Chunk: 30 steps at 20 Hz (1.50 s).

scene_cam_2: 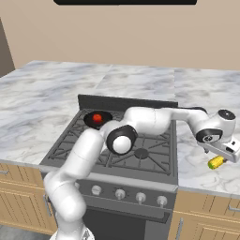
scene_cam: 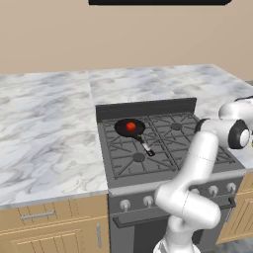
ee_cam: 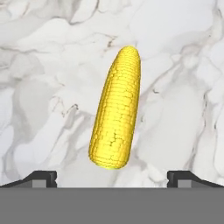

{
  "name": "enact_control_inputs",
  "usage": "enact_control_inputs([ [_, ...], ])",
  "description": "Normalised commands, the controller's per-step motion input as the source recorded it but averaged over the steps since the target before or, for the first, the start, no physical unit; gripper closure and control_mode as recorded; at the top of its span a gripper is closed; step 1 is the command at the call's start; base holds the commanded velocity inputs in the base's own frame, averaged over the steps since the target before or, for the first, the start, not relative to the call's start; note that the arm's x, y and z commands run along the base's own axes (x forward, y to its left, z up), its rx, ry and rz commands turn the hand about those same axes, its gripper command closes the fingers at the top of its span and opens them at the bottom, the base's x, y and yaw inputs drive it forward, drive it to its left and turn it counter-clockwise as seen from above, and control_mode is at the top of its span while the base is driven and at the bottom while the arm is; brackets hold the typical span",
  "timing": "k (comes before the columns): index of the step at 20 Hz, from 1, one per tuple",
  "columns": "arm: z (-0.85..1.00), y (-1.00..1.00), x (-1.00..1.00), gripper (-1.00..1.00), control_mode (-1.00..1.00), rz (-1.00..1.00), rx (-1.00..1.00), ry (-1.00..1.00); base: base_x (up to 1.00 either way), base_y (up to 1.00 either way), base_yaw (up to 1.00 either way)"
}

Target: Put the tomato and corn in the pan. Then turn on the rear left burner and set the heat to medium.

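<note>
While the small round red tomato (scene_cam: pixel 130 126) already sits in the round black skillet (scene_cam: pixel 123 129) on the rear left burner, you have the short yellow corn cob (ee_cam: pixel 116 115) lying on the white-grey marbled surface (scene_cam_2: pixel 197 89) right of the stove, directly under the claw (ee_cam: pixel 112 177). Your claw is spread wide and holds nothing. Lower straight down, straddle the cob across its width near the middle, then pinch. Beige wall behind; wooden cabinets below.
</note>
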Motion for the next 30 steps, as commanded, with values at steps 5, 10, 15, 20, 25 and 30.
enact_control_inputs([
  [5, -0.23, 0.0, 0.29, -1.0, -1.0, 0.0, 0.02, 0.0, 0.0, 0.0, 0.0],
  [10, -0.32, 0.0, 0.33, -1.0, -1.0, 0.0, 0.0, 0.0, 0.0, 0.0, 0.0],
  [15, -0.16, -0.15, 0.04, -1.0, -1.0, -0.03, 0.0, 0.0, 0.0, 0.0, 0.0],
  [20, 0.0, -0.26, -0.11, -1.0, -1.0, -0.06, 0.0, 0.0, 0.0, 0.0, 0.0],
  [25, -0.08, -0.06, -0.02, -1.0, -1.0, -0.03, 0.0, 0.0, 0.0, 0.0, 0.0],
  [30, -0.17, 0.01, 0.0, -1.0, -1.0, 0.0, 0.01, 0.0, 0.0, 0.0, 0.0],
])
